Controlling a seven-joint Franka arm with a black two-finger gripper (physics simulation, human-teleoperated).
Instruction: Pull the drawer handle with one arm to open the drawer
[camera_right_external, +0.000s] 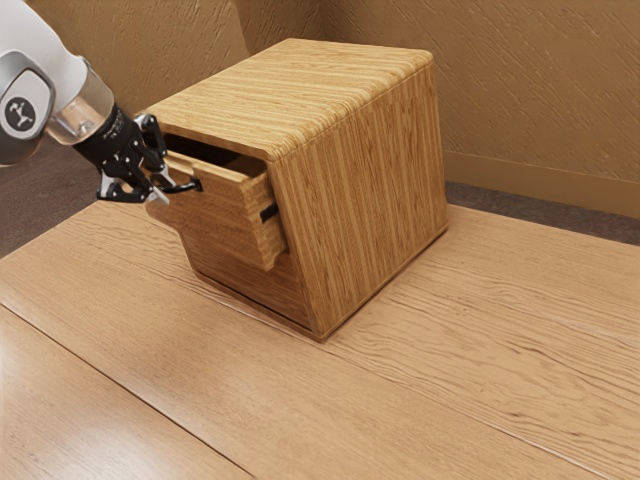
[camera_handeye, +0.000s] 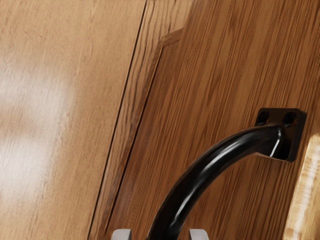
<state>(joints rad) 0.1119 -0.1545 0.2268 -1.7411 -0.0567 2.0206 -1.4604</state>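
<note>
A wooden cabinet stands flat on the table. Its top drawer sticks out a short way toward the exterior view's left, with a dark gap behind its front. My black gripper is at the drawer's front, coming in from the upper left. In the wrist view the curved black handle runs from its mounting plate down between my two grey fingertips, which hold it from both sides. The drawer front lies behind the handle.
The wooden table spreads wide in front of the cabinet and toward the exterior view's right. Textured brown walls rise behind the cabinet. In the wrist view the table surface shows beside the drawer front.
</note>
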